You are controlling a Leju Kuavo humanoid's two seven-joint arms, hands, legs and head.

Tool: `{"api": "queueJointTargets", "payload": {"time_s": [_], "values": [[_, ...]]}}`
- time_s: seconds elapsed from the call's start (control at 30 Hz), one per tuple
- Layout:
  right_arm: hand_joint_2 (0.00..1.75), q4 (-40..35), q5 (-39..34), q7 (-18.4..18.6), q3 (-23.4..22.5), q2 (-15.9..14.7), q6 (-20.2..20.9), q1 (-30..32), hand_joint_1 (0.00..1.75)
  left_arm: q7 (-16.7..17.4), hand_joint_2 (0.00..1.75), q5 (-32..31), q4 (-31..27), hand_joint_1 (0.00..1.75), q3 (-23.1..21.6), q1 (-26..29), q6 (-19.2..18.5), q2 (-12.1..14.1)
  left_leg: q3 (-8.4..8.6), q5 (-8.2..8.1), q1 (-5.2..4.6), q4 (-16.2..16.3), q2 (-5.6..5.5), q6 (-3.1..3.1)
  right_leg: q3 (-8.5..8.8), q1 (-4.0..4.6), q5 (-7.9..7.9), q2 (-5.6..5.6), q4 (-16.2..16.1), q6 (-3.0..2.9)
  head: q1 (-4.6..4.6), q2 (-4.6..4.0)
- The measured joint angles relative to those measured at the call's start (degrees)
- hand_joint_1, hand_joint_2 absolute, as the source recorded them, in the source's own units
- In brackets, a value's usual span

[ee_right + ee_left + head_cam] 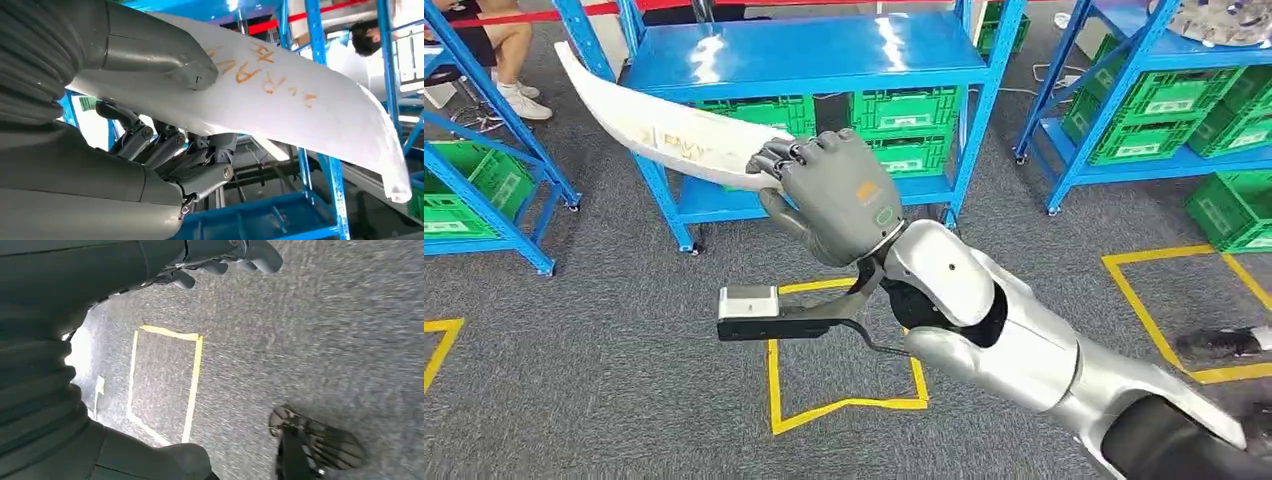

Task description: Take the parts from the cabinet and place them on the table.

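Your right robot hand grips one end of the long white curved part, thumb over its top and fingers beneath, holding it in the air in front of the blue rack with green crates. Orange writing marks the part. Your left robot hand hangs over the grey floor; its fingers look curled, but you cannot tell its state.

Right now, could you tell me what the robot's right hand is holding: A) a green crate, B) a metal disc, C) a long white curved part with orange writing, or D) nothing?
C: the right hand grips one end of the long white curved part, and orange writing shows on it in the right wrist view.
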Motion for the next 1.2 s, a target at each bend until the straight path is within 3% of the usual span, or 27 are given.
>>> {"api": "queueJointTargets", "payload": {"time_s": [0.03, 0.07, 0.1, 0.17, 0.2, 0.23, 0.27, 0.3, 0.37, 0.4, 0.43, 0.5, 0.53, 0.57, 0.63, 0.67, 0.7, 0.73, 0.77, 0.87, 0.9, 0.97, 1.03, 1.07, 1.1, 1.17, 1.2], "values": [[1.75, 0.06, 0.00, 0.00, 0.00, 0.00, 0.00, 0.01, 1.75, 0.00, 1.75, 0.00, 0.00, 0.00, 0.00, 0.02, 0.00, 0.00, -1.07, 0.68, -0.01, 0.16, 0.02, -0.06, -0.77, 0.03, -1.31, 0.03, 4.01, 0.07, 0.00, 0.00], [1.75, 0.09, 0.00, -0.02, 0.00, 0.00, 0.00, 0.04, 1.75, 0.00, 1.75, 0.00, 0.00, 0.00, 0.00, 0.04, 0.00, 0.00, -2.11, 1.31, 0.00, 0.36, 0.06, -0.13, -0.65, 0.03, -0.91, 0.05, 6.14, 0.13, 0.00, 0.00], [1.75, 0.18, 0.00, 0.00, 0.00, 0.00, 0.00, 0.05, 1.75, 0.00, 1.75, 0.00, 0.00, 0.00, 0.00, 0.05, 0.00, 0.00, -3.21, 1.96, 0.03, 0.57, 0.13, -0.22, 0.68, 0.00, 0.88, 0.04, 5.78, 0.10, 0.00, 0.00], [1.75, 0.28, 0.00, 0.00, 0.00, 0.00, 0.00, 0.03, 1.75, 0.00, 1.75, 0.00, 0.00, 0.00, 0.00, 0.03, 0.00, -0.02, -5.14, 3.10, 0.18, 1.13, 0.13, -0.62, 6.90, -0.02, 4.43, 0.03, -1.54, -0.03, 0.00, 0.00], [1.75, 0.26, 0.00, -0.02, 0.00, 0.00, 0.00, -0.04, 1.75, 0.00, 1.75, 0.00, 0.00, 0.00, 0.00, -0.01, 0.00, -0.02, -5.80, 3.53, 0.20, 1.60, 0.11, -0.88, 11.20, -0.06, 4.09, 0.02, -6.97, -0.08, 0.02, 0.00], [1.75, 0.26, -0.02, -0.02, 0.00, 0.04, 0.00, -0.16, 1.75, 0.00, 1.75, 0.02, -0.02, 0.00, 0.00, 0.00, 0.00, -0.02, -6.47, 3.79, -0.07, 2.12, -0.01, -1.20, 14.19, 0.22, 1.61, 0.08, -11.84, -0.36, 0.02, 0.00], [1.75, 0.26, -0.04, -0.04, -0.02, 0.07, -0.09, -0.13, 1.75, 0.00, 1.75, 0.02, 0.00, 0.00, 0.02, 0.04, 0.00, 0.00, -6.61, 4.27, 0.01, 2.16, 0.02, -1.61, 14.52, 0.42, 1.14, 0.34, -12.67, -1.07, -0.11, 0.00], [1.75, 0.31, -0.15, -0.04, 0.00, 0.07, -0.02, -0.19, 1.75, 0.02, 1.75, 0.02, 0.00, 0.00, 0.02, 0.03, 0.00, 0.00, -6.67, 4.79, 0.03, 2.05, 0.04, -1.96, 13.97, 0.34, 1.38, 0.34, -12.83, -1.26, 0.00, 0.00], [1.75, 0.33, -0.46, 0.11, 0.02, 0.07, 0.11, -0.20, 1.75, 0.02, 1.75, 0.04, 0.02, 0.00, 0.04, 0.10, 0.00, 0.00, -6.98, 5.98, 0.10, 1.60, -0.02, -2.80, 13.02, 0.44, 2.49, 0.25, -12.80, -2.30, -0.04, 0.00], [1.75, 0.37, -0.48, 0.26, 0.02, 0.09, 0.22, -0.40, 1.75, 0.00, 1.75, 0.07, 0.00, 0.00, 0.09, 0.11, 0.00, 0.04, -7.48, 4.69, 0.37, 2.18, -0.18, -3.12, 12.70, 0.23, 3.15, -0.08, -12.87, -2.87, 0.00, 0.00], [1.75, 0.37, -0.50, 0.50, 0.04, 0.20, 0.28, -0.45, 1.75, 0.02, 1.75, 0.07, 0.02, 0.00, 0.11, 0.11, 0.00, 0.04, -8.38, 1.63, 0.35, 4.05, -0.19, -3.43, 12.04, 0.19, 3.75, -0.06, -12.87, -3.30, -0.24, 0.00], [1.75, 0.37, -0.52, 0.59, 0.04, 0.20, 0.35, -0.46, 1.75, 0.02, 1.75, 0.04, 0.02, 0.00, 0.11, 0.08, 0.00, 0.02, -10.19, -5.12, 0.53, 12.15, -0.17, -3.96, 10.48, 0.32, 5.11, -0.06, -12.80, -3.54, -0.17, 0.00], [1.75, 0.39, -0.52, 0.57, 0.07, 0.20, 0.37, -0.44, 1.75, 0.04, 1.75, 0.04, 0.02, 0.00, 0.11, 0.06, 0.00, -0.04, -10.88, -6.82, 0.55, 16.14, -0.17, -4.08, 9.67, 0.44, 5.73, -0.06, -12.74, -3.52, -0.22, 0.00], [1.75, 0.42, -0.50, 0.50, 0.11, 0.20, 0.37, -0.39, 1.75, 0.04, 1.75, 0.04, 0.02, 0.00, 0.11, 0.04, 0.00, -0.07, -10.99, -6.88, 0.57, 18.78, -0.16, -4.14, 8.84, 0.53, 6.33, -0.06, -12.68, -3.51, -0.20, 0.00], [1.75, 0.44, -0.52, 0.48, 0.33, 0.17, 0.37, -0.36, 1.75, 0.22, 1.75, 0.04, 0.02, 0.00, 0.13, 0.05, 0.00, -0.07, -8.05, -3.53, 0.56, 17.24, -0.17, -3.87, 7.13, 0.73, 7.54, -0.07, -12.47, -3.43, -0.20, 0.00], [1.75, 0.44, -0.52, 0.48, 0.39, 0.17, 0.39, -0.37, 1.75, 0.24, 1.75, 0.04, 0.00, 0.00, 0.22, 0.04, 0.00, -0.07, -4.49, -1.60, 0.55, 12.85, -0.19, -3.51, 6.20, 0.81, 8.20, 0.00, -12.39, -3.32, -0.20, 0.00], [1.75, 0.44, -0.59, 0.48, 0.39, 0.17, 0.39, -0.39, 1.75, 0.33, 1.75, 0.04, 0.00, 0.00, 0.37, -0.05, 0.00, -0.07, -0.69, -1.28, 0.49, 7.86, -0.27, -3.11, 5.73, 0.86, 8.75, 0.07, -12.30, -3.19, -0.20, 0.00], [1.75, 0.44, -0.63, 0.50, 0.39, 0.17, 0.41, -0.42, 1.75, 0.39, 1.75, 0.04, -0.09, 0.00, 0.50, -0.18, 0.00, 0.00, 2.73, -3.87, 0.25, 2.51, -0.34, -2.56, 5.42, 0.93, 9.21, 0.06, -12.27, -2.87, -0.18, 0.00], [1.75, 0.44, -0.70, 0.52, 0.39, 0.15, 0.48, -0.52, 1.75, 0.37, 1.75, 0.02, -0.09, 0.00, 0.52, -0.20, 0.00, 0.00, 4.22, -4.46, -0.08, 0.00, -0.39, -2.40, 5.33, 0.84, 9.61, -0.08, -12.30, -2.55, -0.11, 0.00], [1.75, 0.46, -1.03, 0.44, 0.44, 0.15, 0.63, -0.51, 1.75, 0.42, 1.75, 0.02, -0.07, 0.00, 0.57, -0.14, -0.15, -0.04, 2.88, -2.83, -0.55, -0.22, -0.46, -1.41, 5.19, 0.47, 11.34, -0.18, -13.08, -1.57, -0.26, 0.00], [1.75, 0.63, -1.03, 0.46, 0.44, -0.04, 0.79, -0.52, 1.75, 0.42, 1.75, 0.02, 0.00, 0.00, 0.57, -0.14, -0.15, -0.37, 2.76, -1.86, 0.02, -0.61, -0.04, -0.92, 4.77, 0.37, 10.46, 0.11, -12.66, -1.24, -0.42, 0.00], [1.75, 0.70, -1.24, 0.42, 0.44, -0.09, 1.03, -0.66, 1.75, 0.46, 1.75, 0.02, -0.02, 0.00, 0.59, -0.13, -0.15, -0.13, 1.15, -0.50, 0.07, -0.53, 0.13, -0.32, 2.96, 0.34, 4.03, 0.26, -8.06, -0.81, -0.04, 0.00], [1.75, 0.92, -1.57, 0.20, 0.46, -0.11, 1.16, -0.66, 1.75, 0.44, 1.75, 0.02, -0.02, 0.00, 0.59, -0.14, -0.15, -0.15, -0.88, 0.94, 0.05, -0.28, 0.16, -0.24, 1.04, 0.11, -1.70, 0.25, 0.66, -0.49, 0.04, 0.00], [1.75, 0.96, -1.73, 0.13, 0.46, -0.13, 1.27, -0.67, 1.75, 0.44, 1.75, -0.02, -0.02, 0.00, 0.59, -0.12, -0.15, -0.17, -2.10, 1.69, 0.08, -0.02, 0.19, -0.34, 0.65, 0.07, -1.98, 0.25, 4.19, -0.37, 0.02, 0.00], [1.75, 1.14, -1.95, 0.11, 0.48, -0.15, 1.40, -0.70, 1.75, 0.37, 1.75, -0.15, 0.00, 0.00, 0.59, -0.11, -0.15, -0.17, -3.12, 1.97, 0.18, 0.15, 0.22, -0.44, 1.07, 0.00, -0.35, 0.26, 5.18, -0.27, 0.04, 0.00], [1.75, 1.51, -2.43, 0.09, 0.59, -0.15, 1.77, -0.75, 1.75, -0.20, 1.75, -0.74, 0.00, 0.00, 0.59, -0.05, -0.15, -0.28, -5.41, 3.08, 0.45, 0.94, 0.30, -0.90, 4.50, -0.24, 5.27, 0.24, 2.20, -0.03, 0.02, 0.00], [1.75, 1.55, -2.47, 0.07, 0.61, -0.13, 1.99, -0.81, 1.75, -0.39, 1.75, -0.85, 0.00, 0.00, 0.59, -0.09, -0.15, -0.31, -6.42, 3.52, 0.58, 1.57, 0.29, -1.27, 7.76, -0.44, 5.95, 0.21, -1.83, 0.22, 0.04, 0.00]]}}
